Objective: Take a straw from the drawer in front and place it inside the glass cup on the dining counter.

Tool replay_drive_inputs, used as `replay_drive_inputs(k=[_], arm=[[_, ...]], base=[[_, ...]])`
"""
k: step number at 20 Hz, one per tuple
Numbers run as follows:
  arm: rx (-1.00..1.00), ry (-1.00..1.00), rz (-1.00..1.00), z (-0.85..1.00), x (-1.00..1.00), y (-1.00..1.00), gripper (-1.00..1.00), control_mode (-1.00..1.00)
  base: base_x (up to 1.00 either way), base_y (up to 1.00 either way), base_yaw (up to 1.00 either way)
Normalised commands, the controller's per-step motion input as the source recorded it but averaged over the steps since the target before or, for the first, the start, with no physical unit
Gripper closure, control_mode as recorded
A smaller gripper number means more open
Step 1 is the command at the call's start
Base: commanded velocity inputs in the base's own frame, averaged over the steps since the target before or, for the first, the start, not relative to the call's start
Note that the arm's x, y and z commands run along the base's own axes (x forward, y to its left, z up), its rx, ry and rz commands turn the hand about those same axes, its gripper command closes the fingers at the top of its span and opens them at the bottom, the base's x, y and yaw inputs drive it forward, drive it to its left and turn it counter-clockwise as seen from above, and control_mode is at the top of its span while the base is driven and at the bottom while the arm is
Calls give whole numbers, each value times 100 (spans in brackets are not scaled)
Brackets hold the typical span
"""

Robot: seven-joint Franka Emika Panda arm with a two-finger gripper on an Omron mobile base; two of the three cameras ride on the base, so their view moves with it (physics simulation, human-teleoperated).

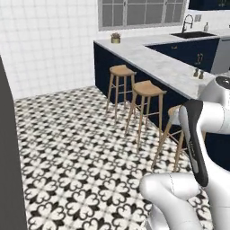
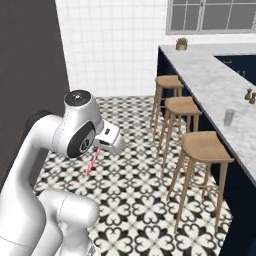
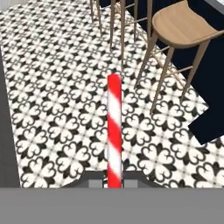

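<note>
Glass cup (image 2: pixel 229 117) on dining counter (image 2: pixel 210 82); stools (image 2: pixel 204 146) before counter; straw (image 2: pixel 91 163) in gripper (image 2: pixel 101 146), above floor.

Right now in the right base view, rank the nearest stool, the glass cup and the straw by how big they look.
1. Nearest stool, largest by far.
2. Straw, long but thin.
3. Glass cup, smallest, though it stands farther from the camera, so the straw-cup order is unsure.

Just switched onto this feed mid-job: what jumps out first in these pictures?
The red-and-white striped straw, pinched in the shut gripper, hangs over the black-and-white patterned floor. To the right, three wooden stools line the long marble dining counter, where the small glass cup stands near the edge.
</note>
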Motion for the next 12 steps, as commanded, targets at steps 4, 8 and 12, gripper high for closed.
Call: replay_drive_inputs(k=[4,8,12], arm=[[0,0,0,0,0,0,100,100],[0,0,0,0,0,0,100,100],[0,0,0,0,0,0,100,100]], base=[[92,73,-55],[91,69,-55],[87,62,-56]])
